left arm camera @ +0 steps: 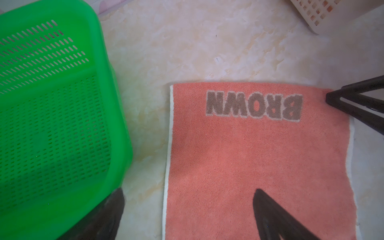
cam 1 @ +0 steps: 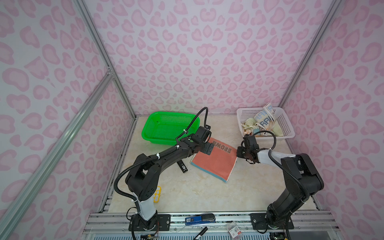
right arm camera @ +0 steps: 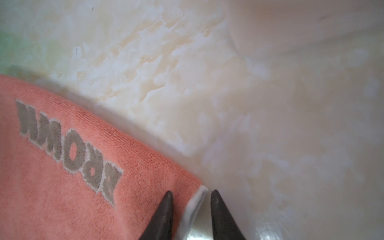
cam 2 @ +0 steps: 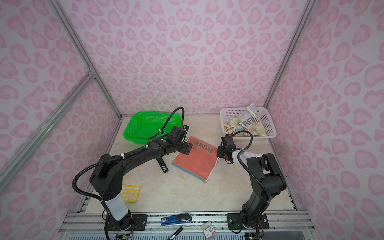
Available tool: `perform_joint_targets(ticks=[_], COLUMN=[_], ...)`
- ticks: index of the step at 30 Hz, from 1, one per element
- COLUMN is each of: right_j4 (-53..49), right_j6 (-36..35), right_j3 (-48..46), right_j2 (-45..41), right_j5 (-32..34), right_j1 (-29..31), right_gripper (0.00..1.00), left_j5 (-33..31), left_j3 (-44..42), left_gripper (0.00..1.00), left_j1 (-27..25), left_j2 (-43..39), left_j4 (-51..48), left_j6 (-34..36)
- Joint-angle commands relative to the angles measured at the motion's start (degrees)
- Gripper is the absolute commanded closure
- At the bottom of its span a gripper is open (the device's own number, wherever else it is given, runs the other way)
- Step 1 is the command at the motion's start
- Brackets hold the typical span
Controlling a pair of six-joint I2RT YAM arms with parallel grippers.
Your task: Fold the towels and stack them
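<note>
Lying flat on the bench (cam 1: 197,193) in both top views, the rust-red towel (cam 1: 216,164) is sitting between left claw (cam 1: 208,148) and right claw (cam 1: 239,152). Left wrist view: left claw (left arm camera: 188,191) is hanging wide open over its edge. Right wrist view: right claw (right arm camera: 191,192) is straddling its corner, can't tell if it's pinching.

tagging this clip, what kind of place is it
Probably a robot lab test cell: two arms bolted to an aluminium rail, pink printed backdrop walls, towels staged in a white basket.
</note>
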Motion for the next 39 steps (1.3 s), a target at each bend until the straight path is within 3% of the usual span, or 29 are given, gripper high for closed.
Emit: perform_joint_targets(ticks=[1, 12, 23, 26, 34, 39], right_j4=[-6.63, -12.63, -7.70, -5.51, -5.14, -6.19], right_j6=[0.72, -0.70, 4.52, 4.59, 6.52, 7.97], right_j3=[0.24, 5.91, 2.77, 2.18, -1.39, -4.95], right_j2=[-0.29, -0.79, 1.80, 3.07, 2.02, -1.66], right_j5=[0.28, 4.76, 6.17, 5.20, 6.65, 5.60], right_j1=[0.55, 3.21, 3.55, 4.10, 5.96, 6.08], right_gripper=[0.66, 0.63, 0.66, 0.70, 0.96, 1.00], left_j5=[0.65, 0.04, 1.96, 1.43, 1.44, 2.78], left_j3=[0.56, -0.93, 14.65, 17.99, 19.94, 19.94], left_gripper=[0.02, 0.01, 0.02, 0.01, 0.01, 0.01], left_j1=[-0.02, -0.03, 0.11, 0.10, 0.23, 0.19], left_j2=[0.13, -0.01, 12.24, 15.34, 19.16, 20.41], left_j4=[0.42, 2.04, -2.44, -4.11, -4.62, -4.86], left_j6=[0.86, 1.37, 0.26, -0.09, 0.20, 0.64])
